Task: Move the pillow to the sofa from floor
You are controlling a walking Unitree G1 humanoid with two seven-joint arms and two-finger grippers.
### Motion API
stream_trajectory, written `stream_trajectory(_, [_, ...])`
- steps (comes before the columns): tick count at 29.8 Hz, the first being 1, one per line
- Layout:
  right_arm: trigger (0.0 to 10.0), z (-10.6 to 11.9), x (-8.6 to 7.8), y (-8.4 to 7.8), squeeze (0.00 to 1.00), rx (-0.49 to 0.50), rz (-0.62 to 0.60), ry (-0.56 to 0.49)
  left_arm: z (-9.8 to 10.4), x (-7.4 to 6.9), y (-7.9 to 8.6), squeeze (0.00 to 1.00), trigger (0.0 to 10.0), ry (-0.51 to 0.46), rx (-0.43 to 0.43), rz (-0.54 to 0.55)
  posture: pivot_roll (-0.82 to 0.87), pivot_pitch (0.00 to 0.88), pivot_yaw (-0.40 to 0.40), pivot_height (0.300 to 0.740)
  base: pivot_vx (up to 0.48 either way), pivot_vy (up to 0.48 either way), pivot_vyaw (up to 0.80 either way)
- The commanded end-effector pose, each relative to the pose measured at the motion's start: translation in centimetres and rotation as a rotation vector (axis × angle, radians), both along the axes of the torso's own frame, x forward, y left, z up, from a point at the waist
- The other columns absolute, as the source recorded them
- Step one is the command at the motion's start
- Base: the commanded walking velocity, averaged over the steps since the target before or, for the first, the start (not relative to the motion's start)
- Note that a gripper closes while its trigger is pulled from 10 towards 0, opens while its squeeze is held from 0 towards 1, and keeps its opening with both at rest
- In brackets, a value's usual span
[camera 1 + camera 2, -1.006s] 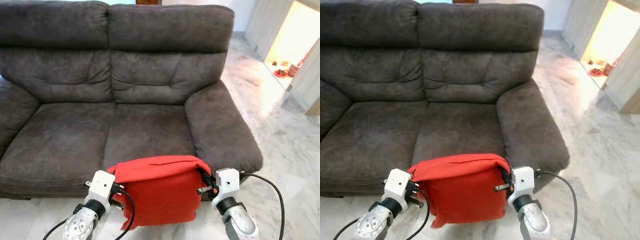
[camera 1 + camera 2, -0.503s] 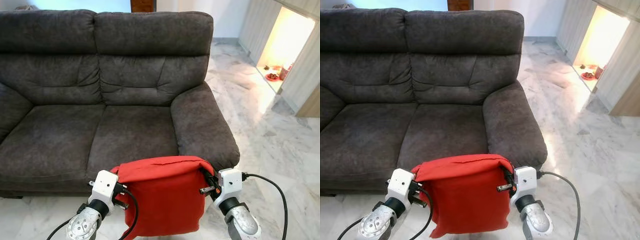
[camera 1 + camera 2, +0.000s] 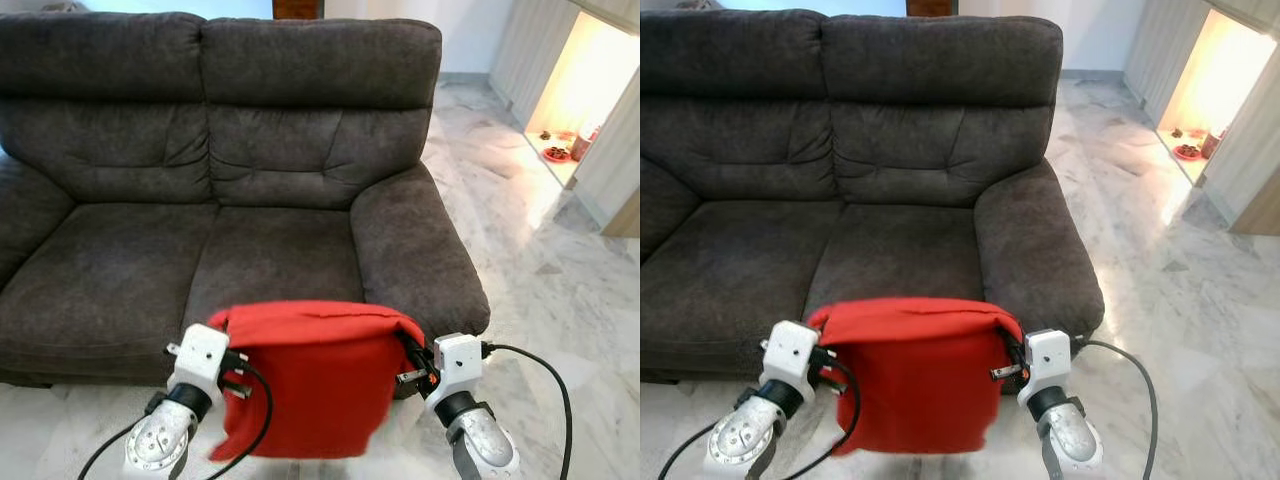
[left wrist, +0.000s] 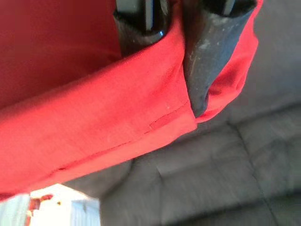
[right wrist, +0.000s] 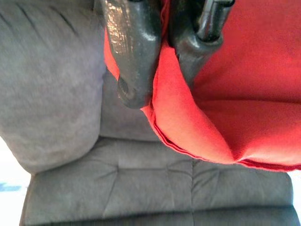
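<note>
1. Ahead, we are facing the dark grey sofa (image 3: 230, 230), its seat cushions bare and wide open for a drop, with the right armrest (image 3: 415, 250) bulging just beyond our right side.
2. Around it, the marble floor (image 3: 560, 290) is running off to the right toward a bright doorway, so we are judging there is free room on that side.
3. Between our arms we are holding the red pillow (image 3: 310, 385) up off the floor, hanging in front of the sofa's front edge and not yet over the seat; the pickup looks done, and the lift forward and release are what is left.
4. Our left gripper (image 3: 232, 368) is pinching the pillow's upper left corner, fingers (image 4: 207, 56) clamped narrow on the red fabric.
5. Our right gripper (image 3: 412, 362) is doing likewise at the upper right corner, fingers (image 5: 134, 52) squeezing the seam, close to the armrest's front.
</note>
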State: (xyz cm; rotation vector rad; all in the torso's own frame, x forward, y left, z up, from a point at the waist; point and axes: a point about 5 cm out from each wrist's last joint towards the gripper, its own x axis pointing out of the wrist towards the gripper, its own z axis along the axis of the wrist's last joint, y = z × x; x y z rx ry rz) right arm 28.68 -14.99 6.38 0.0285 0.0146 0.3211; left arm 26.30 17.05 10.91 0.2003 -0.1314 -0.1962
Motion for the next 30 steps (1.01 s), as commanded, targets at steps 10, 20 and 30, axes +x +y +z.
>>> stream_trajectory(10, [10.0,3.1,-0.3,-1.0,0.00,0.038,-0.122,-0.145,1.2,-1.4,2.3,0.00,10.0,-0.065,0.029,0.124,0.02,0.064,0.029,0.740,0.000,0.000,0.00])
stream_trajectory(20, [10.0,5.5,-0.6,-1.8,0.00,0.079,-0.310,-0.198,2.7,-1.3,2.5,0.00,10.0,-0.127,0.034,0.173,0.03,0.027,0.029,0.740,0.000,0.000,0.00])
stream_trajectory(30, [10.0,5.3,-0.9,-1.1,0.00,0.135,-0.343,-0.159,2.3,-1.3,1.4,0.00,10.0,-0.109,0.014,0.138,0.02,0.012,0.029,0.740,0.000,0.000,0.00])
